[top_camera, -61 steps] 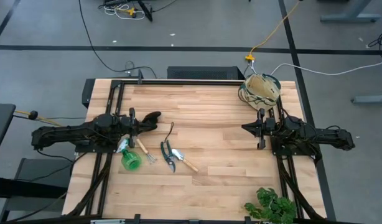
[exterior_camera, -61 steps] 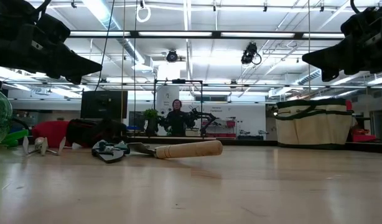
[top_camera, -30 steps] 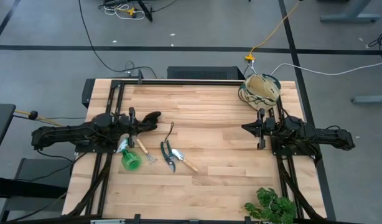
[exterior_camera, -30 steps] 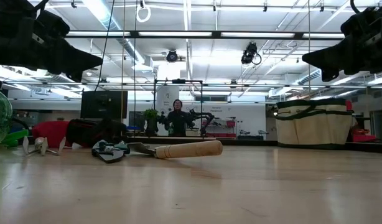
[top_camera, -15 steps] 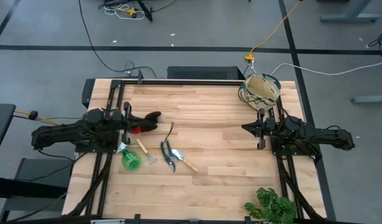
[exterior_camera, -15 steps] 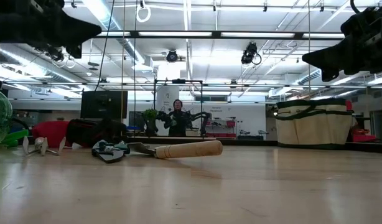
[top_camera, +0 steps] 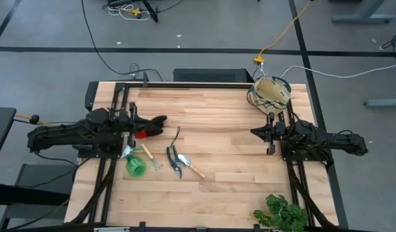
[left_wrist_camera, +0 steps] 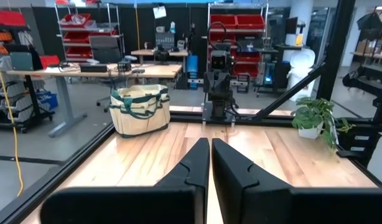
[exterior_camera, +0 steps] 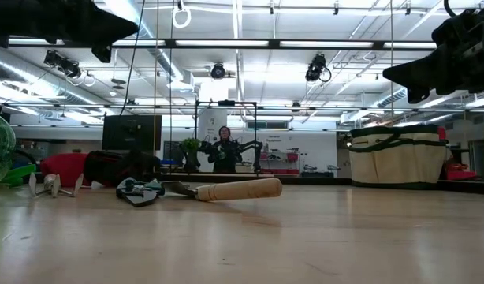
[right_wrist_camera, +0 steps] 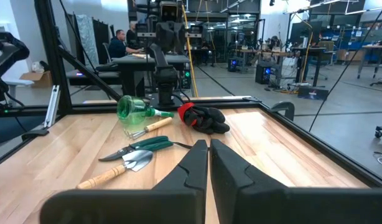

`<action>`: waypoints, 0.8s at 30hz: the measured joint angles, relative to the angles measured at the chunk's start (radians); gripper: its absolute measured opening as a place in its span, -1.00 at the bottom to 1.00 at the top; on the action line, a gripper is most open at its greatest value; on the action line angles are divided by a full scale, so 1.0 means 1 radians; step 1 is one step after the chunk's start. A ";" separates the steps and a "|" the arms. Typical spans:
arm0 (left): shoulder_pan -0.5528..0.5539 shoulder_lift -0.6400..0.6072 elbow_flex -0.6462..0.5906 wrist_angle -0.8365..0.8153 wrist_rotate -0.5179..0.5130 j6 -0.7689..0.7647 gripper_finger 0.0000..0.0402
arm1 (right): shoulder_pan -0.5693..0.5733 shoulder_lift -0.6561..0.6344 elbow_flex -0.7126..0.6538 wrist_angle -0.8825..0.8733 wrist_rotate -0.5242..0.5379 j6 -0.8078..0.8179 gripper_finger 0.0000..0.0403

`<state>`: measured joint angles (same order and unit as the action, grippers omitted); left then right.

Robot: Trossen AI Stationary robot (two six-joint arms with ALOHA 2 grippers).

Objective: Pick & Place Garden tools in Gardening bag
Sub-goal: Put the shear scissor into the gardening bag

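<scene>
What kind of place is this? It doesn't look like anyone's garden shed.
Most likely a robotics lab or workshop: a wooden table flanked by two robot arms, red parts bins on racks, and desks with computers in a large open hall.

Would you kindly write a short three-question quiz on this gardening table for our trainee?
1. True or false: the trowel already lies in the bag.
2. Which tool lies nearest the left gripper? A) glove B) shears C) trowel
3. Fill in: the plant stands at the table's near ____ corner, on the side of the right gripper.

Key
1. False: trowel, shears, rake and spray bottle all lie on the table; the bag sits at the far right corner.
2. A
3. right
</scene>
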<state>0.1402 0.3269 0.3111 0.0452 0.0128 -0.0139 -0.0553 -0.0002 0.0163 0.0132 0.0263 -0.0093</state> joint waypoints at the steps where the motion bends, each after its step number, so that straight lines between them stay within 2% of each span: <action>1: 0.000 0.019 0.012 0.000 0.000 0.000 -0.87 | 0.000 0.000 0.000 0.000 0.000 0.000 -0.90; 11: 0.000 0.196 0.142 0.000 0.010 0.001 -0.87 | 0.000 0.000 0.000 0.000 0.000 0.000 -0.90; 24: 0.000 0.366 0.309 0.002 0.011 0.003 -0.88 | 0.000 0.000 0.000 0.000 0.000 0.000 -0.90</action>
<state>0.1398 0.6926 0.6200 0.0474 0.0238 -0.0113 -0.0553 -0.0002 0.0165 0.0132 0.0261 -0.0093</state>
